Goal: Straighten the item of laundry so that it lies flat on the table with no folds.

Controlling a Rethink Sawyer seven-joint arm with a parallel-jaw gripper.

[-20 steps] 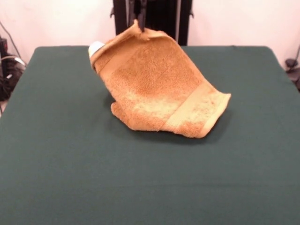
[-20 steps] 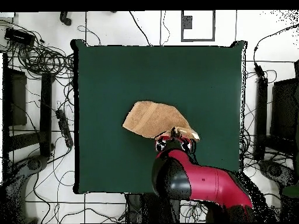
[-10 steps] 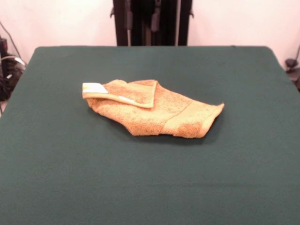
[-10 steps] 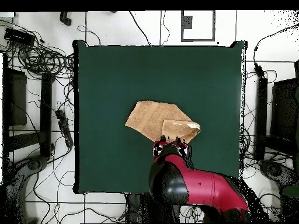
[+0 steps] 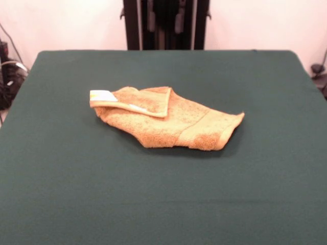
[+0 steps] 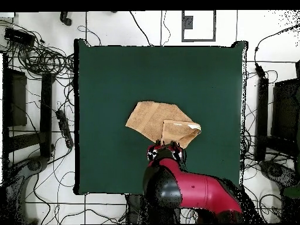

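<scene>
The item of laundry [image 5: 168, 120], an orange-tan terry towel, lies in a crumpled, roughly triangular shape near the middle of the dark green table [image 5: 153, 199]. One corner is folded back over it as a flap [image 5: 145, 100], and a white label [image 5: 102, 95] sticks out at the flap's left tip. A smoother woven band crosses its right end. From overhead the towel [image 6: 155, 119] shows the same flap [image 6: 179, 131] and label [image 6: 195, 126]. My gripper [image 6: 164, 150] sits under the red arm's tip, just off the towel's edge nearest the base. It holds nothing that I can see. The front view shows its open fingers at the top centre.
The red and black arm [image 6: 187, 190] reaches over the table's [image 6: 117, 76] edge on the base side. Cables and dark stands lie on the floor round the table. A black pedestal column [image 5: 166, 24] stands behind the far edge.
A second ago the gripper held a towel corner high. It let go, and the towel dropped with that corner folded over. The arm has since drawn back toward its base.
</scene>
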